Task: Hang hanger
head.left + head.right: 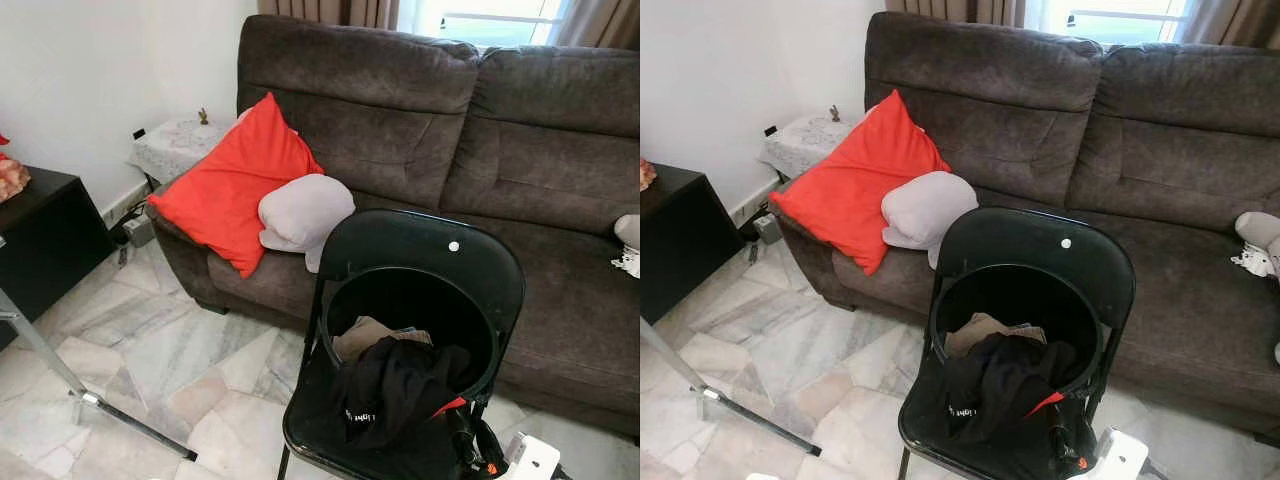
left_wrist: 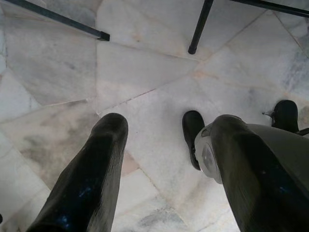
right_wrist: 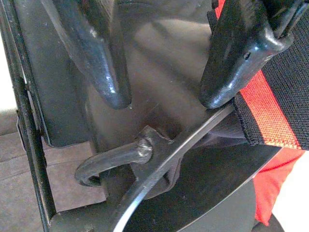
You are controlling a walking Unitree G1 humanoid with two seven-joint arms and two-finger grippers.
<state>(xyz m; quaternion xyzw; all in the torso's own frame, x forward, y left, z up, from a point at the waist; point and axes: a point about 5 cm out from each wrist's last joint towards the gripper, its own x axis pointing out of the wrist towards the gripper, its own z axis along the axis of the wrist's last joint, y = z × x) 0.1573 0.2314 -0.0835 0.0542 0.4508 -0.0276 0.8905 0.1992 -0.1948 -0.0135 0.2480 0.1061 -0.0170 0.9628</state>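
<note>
Barely begun, I judge: the hanger [image 3: 145, 159] lies among clothes [image 1: 395, 390] on the chair [image 1: 420, 260], the right gripper [image 3: 164, 99] spread just above it, the left gripper [image 2: 169, 145] wide over the floor [image 2: 145, 72].

- Left end effector [image 2: 164, 159] hangs low, pointing down, its two black fingers [image 2: 91, 174] spread wide apart.
- Right end effector [image 3: 164, 96] has its fingers parted, apparently gripping nothing.
</note>
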